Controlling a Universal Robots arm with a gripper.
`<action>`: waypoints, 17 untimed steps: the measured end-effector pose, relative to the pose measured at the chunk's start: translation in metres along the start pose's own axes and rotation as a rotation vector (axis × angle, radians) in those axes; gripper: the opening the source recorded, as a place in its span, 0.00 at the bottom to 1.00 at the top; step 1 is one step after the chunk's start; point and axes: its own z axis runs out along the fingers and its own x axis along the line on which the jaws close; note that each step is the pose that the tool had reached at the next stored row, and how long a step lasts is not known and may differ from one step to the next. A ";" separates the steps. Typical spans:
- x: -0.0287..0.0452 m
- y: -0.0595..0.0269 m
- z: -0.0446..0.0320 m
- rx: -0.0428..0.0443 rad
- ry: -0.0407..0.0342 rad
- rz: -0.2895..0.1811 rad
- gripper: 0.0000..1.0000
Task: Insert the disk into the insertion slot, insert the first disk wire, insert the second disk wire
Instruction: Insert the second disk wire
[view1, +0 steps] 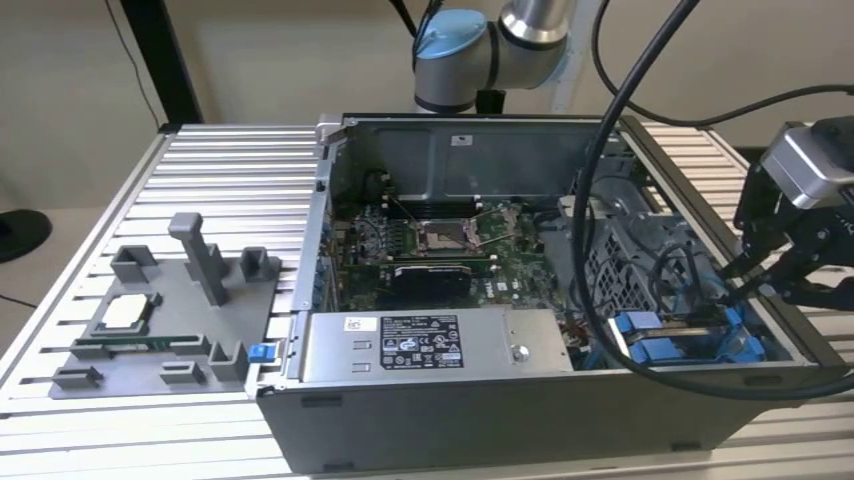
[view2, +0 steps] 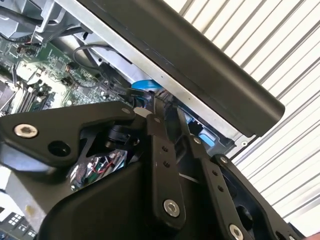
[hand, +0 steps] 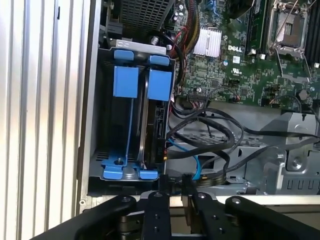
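The disk (hand: 154, 120) stands on edge in its blue carrier, seated inside the insertion slot (hand: 98, 125), a grey bay with blue rails. In the exterior view that bay (view1: 681, 338) is at the case's front right corner. My gripper (hand: 179, 196) hovers just outside the bay's end, over the case's edge. Its fingers (view2: 156, 131) stand close together around a small black connector (hand: 186, 180). A thin blue disk wire (hand: 193, 152) runs up to that connector. Black wires (hand: 215, 127) loop beside the disk. In the exterior view the gripper (view1: 781, 285) hangs at the case's right wall.
The open computer case (view1: 534, 420) lies on a slatted metal table (view1: 227, 180). A grey labelled power-supply box (view1: 427, 345) sits in front of the green motherboard (view1: 441, 240). A grey fixture tray (view1: 160, 320) rests at the exterior view's left. Thick black arm cables (view1: 627, 120) arc over the case.
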 end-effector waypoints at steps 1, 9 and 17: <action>0.0001 0.0000 -0.0001 0.0002 -0.0009 0.000 1.00; 0.0082 0.0005 -0.0033 0.0003 -0.0091 -0.003 1.00; 0.0100 0.0007 -0.0012 0.0040 -0.0128 -0.003 1.00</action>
